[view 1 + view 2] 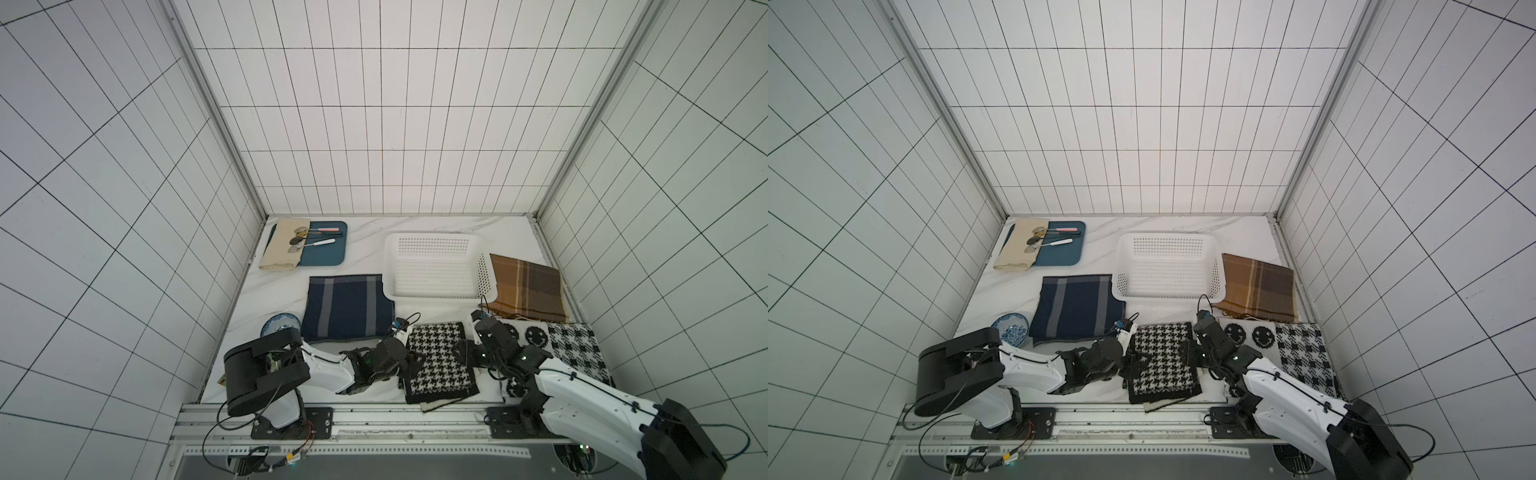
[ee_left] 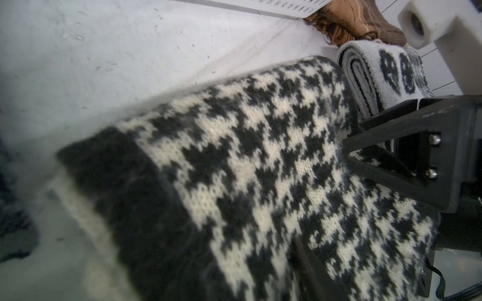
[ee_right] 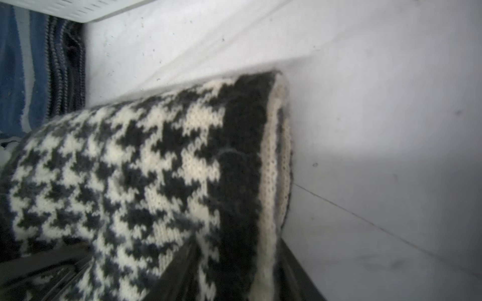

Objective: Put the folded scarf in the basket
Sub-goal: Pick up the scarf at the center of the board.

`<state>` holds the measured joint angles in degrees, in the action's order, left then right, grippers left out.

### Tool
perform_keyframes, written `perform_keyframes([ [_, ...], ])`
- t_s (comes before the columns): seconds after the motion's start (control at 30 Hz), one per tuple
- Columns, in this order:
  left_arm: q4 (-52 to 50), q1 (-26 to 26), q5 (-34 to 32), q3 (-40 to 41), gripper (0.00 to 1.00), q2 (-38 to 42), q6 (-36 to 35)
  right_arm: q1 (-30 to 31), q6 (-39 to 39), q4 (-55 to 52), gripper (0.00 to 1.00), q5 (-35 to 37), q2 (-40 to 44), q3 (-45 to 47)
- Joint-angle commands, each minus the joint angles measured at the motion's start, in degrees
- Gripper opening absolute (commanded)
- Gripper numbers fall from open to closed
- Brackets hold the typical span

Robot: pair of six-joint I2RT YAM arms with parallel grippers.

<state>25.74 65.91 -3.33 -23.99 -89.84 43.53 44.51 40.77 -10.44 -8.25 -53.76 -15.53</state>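
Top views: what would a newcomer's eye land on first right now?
The black-and-white houndstooth scarf lies front and centre, with the left gripper and right gripper pinching its opposite sides. Behind it the white basket stands empty, with a navy striped scarf on one side and a brown plaid scarf on the other.

Bench, top view:
- Teal tray at 11 o'clock. A beige cloth lies over its 9 o'clock edge, with utensils lying across both.
- Navy striped scarf at 9 o'clock.
- Blue-patterned bowl at 8, just beside the navy scarf.
- Brown plaid scarf at 3.
- Smiley-and-check scarf at 4.
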Motion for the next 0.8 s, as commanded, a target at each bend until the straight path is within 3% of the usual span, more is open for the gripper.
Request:
perform_keyframes([
  [0.0,-3.33,0.23,2.69,0.05,0.35,-1.50,-0.26,1.90,1.23,2.70,0.29,-3.78,-2.38,2.54],
  [0.07,-4.81,0.22,2.63,-0.83,0.18,-0.88,-0.99,2.67,1.15,1.90,0.12,-3.54,-1.11,1.92],
  [0.17,-7.04,0.27,3.05,-2.18,0.00,1.60,-1.67,4.05,0.93,-0.16,0.03,-3.58,2.99,0.64],
  [0.47,-24.51,0.21,-1.72,-10.73,0.00,18.03,-5.50,6.47,-2.98,-14.11,0.00,-1.80,15.27,-10.95],
  [0.63,-31.73,0.19,-6.02,-17.13,0.00,24.23,-8.00,6.46,-6.78,-18.94,0.00,-0.68,11.29,-21.47],
  [0.77,-31.57,-1.95,-9.68,-22.23,0.00,24.04,-9.94,5.97,-10.88,-21.61,0.00,3.04,5.86,-30.21],
])
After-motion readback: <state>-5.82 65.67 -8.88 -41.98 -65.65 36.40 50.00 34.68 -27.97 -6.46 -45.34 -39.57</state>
